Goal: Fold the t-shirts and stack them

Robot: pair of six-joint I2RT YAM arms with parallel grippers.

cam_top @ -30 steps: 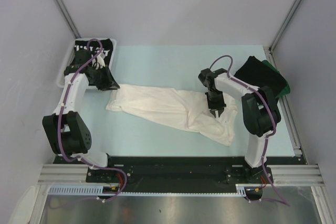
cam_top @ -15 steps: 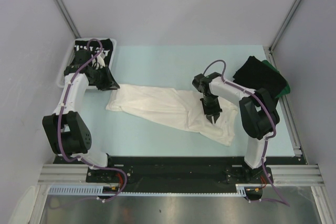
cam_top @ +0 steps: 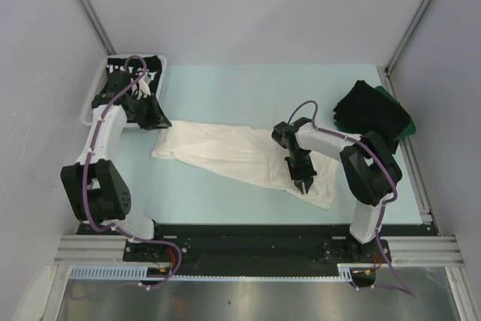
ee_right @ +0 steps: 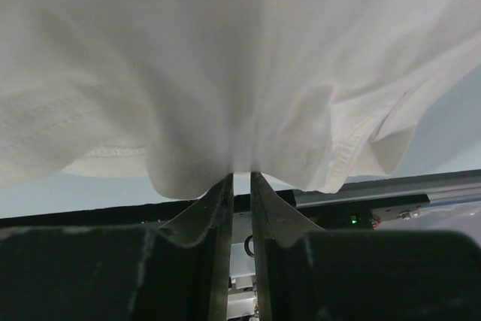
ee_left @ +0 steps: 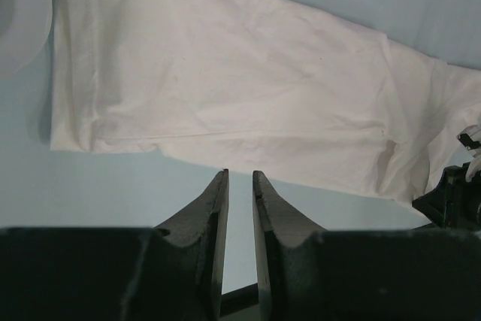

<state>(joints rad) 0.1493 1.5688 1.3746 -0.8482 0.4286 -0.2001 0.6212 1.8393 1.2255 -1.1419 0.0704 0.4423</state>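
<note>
Worktop (cam_top: 248,92): pale blue
Middle: white t-shirt (cam_top: 225,148), spread out, rumpled
Far right corner: black and dark green tees (cam_top: 372,107), stacked
Far left corner: white basket (cam_top: 86,110)

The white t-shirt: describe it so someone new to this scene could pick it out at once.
On the pale blue table, look mid-way between the white plastic mesh basket at far left and the dark folded cloth pile at far right. The white cloth t-shirt lies there as a long rumpled band, its right end under the right pincer. It is the only light-coloured garment.
</note>
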